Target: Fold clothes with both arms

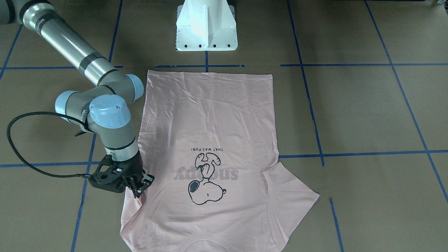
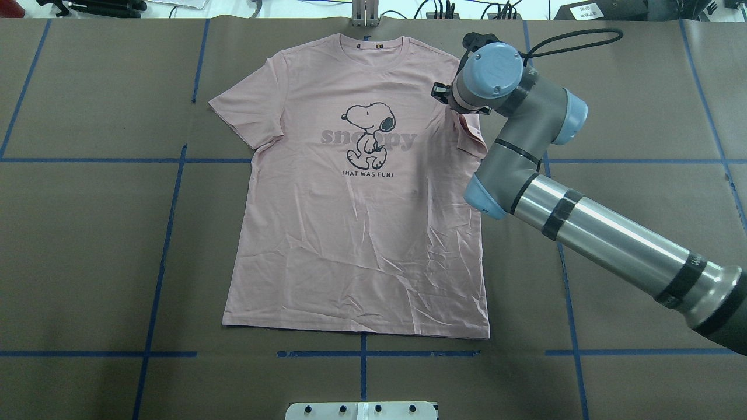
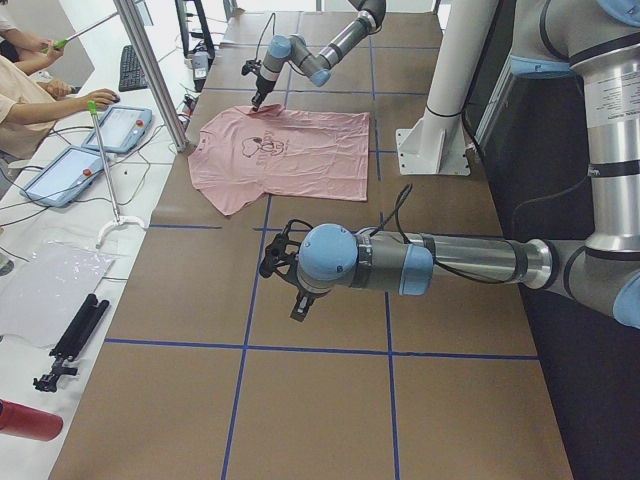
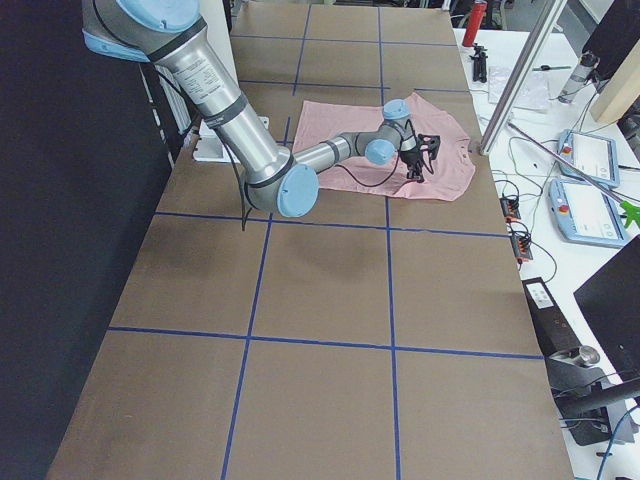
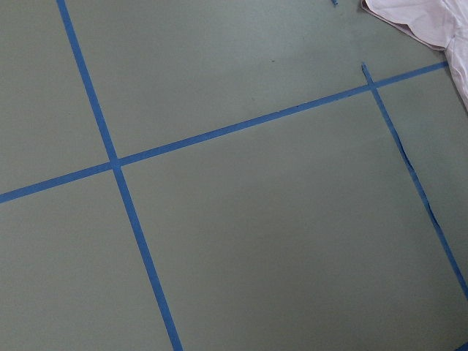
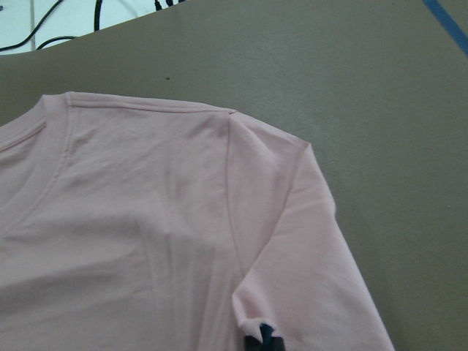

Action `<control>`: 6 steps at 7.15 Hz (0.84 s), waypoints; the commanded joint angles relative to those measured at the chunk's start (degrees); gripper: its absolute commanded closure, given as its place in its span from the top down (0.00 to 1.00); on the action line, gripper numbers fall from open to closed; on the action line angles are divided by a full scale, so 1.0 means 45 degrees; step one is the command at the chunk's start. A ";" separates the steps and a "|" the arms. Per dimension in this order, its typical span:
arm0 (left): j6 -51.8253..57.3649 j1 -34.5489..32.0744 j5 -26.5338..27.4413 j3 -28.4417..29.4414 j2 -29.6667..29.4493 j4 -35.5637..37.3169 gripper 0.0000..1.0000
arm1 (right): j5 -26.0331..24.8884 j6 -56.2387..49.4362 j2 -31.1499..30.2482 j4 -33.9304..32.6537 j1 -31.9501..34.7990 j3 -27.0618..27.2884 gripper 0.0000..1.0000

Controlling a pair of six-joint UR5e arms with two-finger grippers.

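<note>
The pale pink T-shirt [image 2: 362, 233] [image 1: 210, 122] [image 3: 300, 150] [image 4: 340, 120] lies flat and face up on the brown table, dog print and lettering showing, collar at the far edge from the robot. My right gripper [image 1: 138, 189] is shut on the edge of one sleeve [image 2: 470, 131], which is bunched and slightly raised. In the right wrist view the cloth [image 6: 146, 219] puckers at the fingertips [image 6: 262, 338]. My left gripper [image 3: 280, 265] hangs over bare table well away from the shirt; it is wide open. Its wrist view shows only a shirt corner [image 5: 431, 22].
The white pedestal base [image 1: 206, 28] stands at the robot's side of the table, just beyond the shirt's hem. Blue tape lines [image 2: 163, 245] grid the table. A side desk with tablets [image 3: 70, 170], tools and seated people runs along the far edge.
</note>
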 commanded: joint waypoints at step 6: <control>-0.7028 0.2250 0.2425 0.1669 -0.3658 -0.4584 1.00 | 0.1075 0.0222 -0.0737 0.0201 0.0002 0.2326 1.00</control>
